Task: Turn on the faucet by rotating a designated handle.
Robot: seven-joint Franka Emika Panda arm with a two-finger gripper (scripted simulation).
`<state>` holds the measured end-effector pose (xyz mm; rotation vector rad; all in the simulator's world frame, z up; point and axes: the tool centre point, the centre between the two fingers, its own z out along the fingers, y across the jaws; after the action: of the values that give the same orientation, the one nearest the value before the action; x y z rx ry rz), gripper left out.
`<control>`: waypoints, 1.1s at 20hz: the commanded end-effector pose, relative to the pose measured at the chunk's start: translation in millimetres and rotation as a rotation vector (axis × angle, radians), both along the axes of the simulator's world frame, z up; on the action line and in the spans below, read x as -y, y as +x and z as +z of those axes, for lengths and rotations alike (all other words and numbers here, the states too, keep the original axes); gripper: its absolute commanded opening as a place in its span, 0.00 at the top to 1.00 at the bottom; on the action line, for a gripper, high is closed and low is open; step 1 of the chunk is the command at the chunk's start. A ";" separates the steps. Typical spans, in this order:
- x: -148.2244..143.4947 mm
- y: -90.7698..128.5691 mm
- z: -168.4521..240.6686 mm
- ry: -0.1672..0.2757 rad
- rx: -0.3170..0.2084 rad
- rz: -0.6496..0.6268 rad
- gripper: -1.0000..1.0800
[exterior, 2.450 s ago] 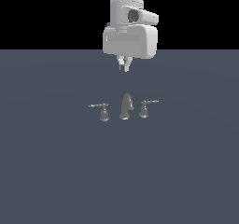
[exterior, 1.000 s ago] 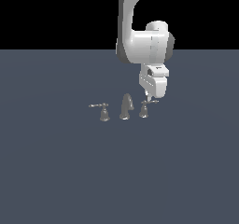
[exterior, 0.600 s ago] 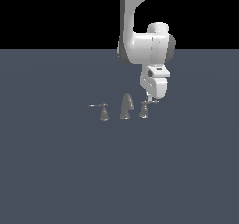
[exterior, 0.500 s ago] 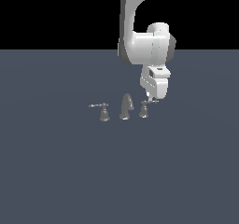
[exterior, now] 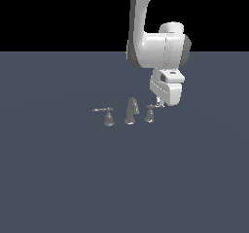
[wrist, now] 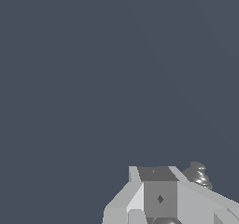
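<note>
One flat slate-grey floor (exterior: 58,178); black backdrop (exterior: 58,13).

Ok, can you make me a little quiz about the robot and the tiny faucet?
1. True or false: the gripper is down beside the handle on the exterior view's right.
2. How many pieces stand in the faucet set? A) two B) three C) five
3. Fill in: the arched spout stands ____ the two handles.

Key: 1 true. 2 B: the spout, the right handle and the twin handle on the exterior view's left. 3 between.
</note>
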<state>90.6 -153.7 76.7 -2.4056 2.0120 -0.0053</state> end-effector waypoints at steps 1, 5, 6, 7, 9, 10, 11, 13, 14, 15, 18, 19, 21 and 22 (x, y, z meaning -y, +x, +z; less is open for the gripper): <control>0.1 -0.1 0.0 0.000 0.000 0.000 1.00; 0.9 -11.3 0.0 0.000 -0.001 -0.002 1.00; 1.1 -14.2 0.1 0.000 -0.001 -0.002 1.00; 1.4 -17.1 0.0 -0.001 -0.002 -0.003 1.00; 1.8 -23.0 0.0 -0.001 -0.003 -0.004 1.00; 1.9 -26.0 0.0 -0.001 -0.003 -0.004 1.00; 2.2 -29.0 0.0 -0.001 -0.003 -0.005 1.00; 2.6 -35.1 0.0 -0.001 -0.004 -0.006 1.00; 2.8 -38.1 0.0 -0.001 -0.004 -0.007 1.00; 3.1 -41.2 0.0 -0.002 -0.005 -0.007 1.00; 3.7 -50.6 0.0 -0.002 -0.006 -0.009 1.00; 3.7 -50.6 0.0 -0.002 -0.006 -0.009 1.00; -0.2 -45.2 -0.7 -0.003 0.004 -0.005 1.00; -2.5 -47.7 -0.8 -0.003 0.003 -0.005 1.00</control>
<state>45.0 -156.0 75.9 -2.3977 2.0224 -0.0152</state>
